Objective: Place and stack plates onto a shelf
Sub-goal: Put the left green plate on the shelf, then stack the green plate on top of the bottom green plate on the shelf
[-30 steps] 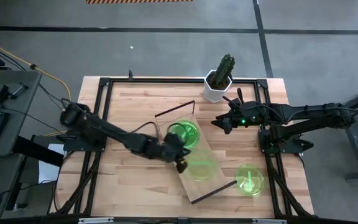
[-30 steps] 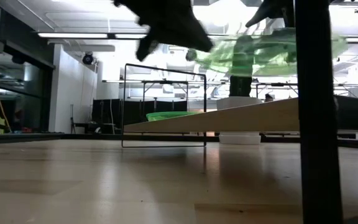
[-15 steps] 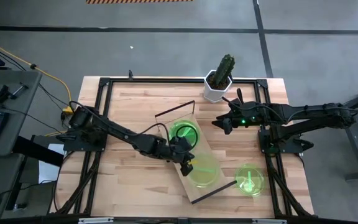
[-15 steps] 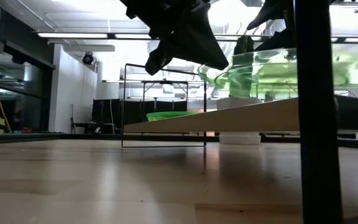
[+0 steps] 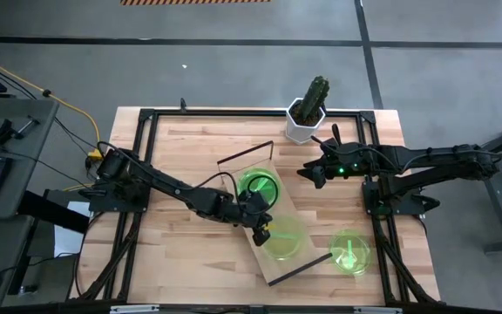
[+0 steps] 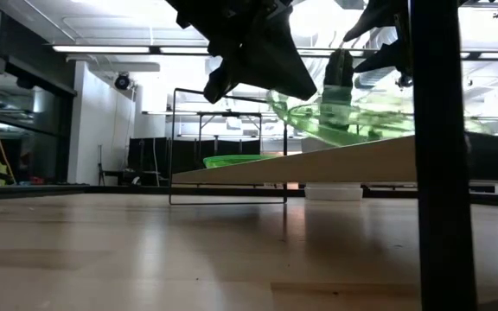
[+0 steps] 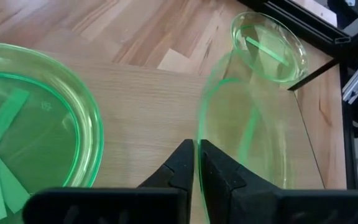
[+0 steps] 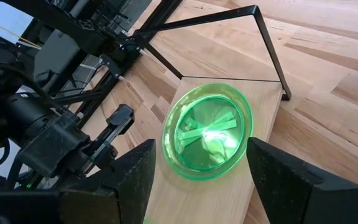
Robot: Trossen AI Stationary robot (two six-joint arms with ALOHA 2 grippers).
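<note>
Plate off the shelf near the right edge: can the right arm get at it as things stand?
Probably yes. The lone plate sits on bare table beside the shelf end, a green strip in it. The right gripper hangs open, empty, near the cactus pot; the left gripper is busy with a plate on the shelf.

Overhead looks down; low level; all share shelf point(image 5: 277, 222).

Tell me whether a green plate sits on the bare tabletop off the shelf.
Yes: the high view shows one plate on the table beside the shelf.
</note>
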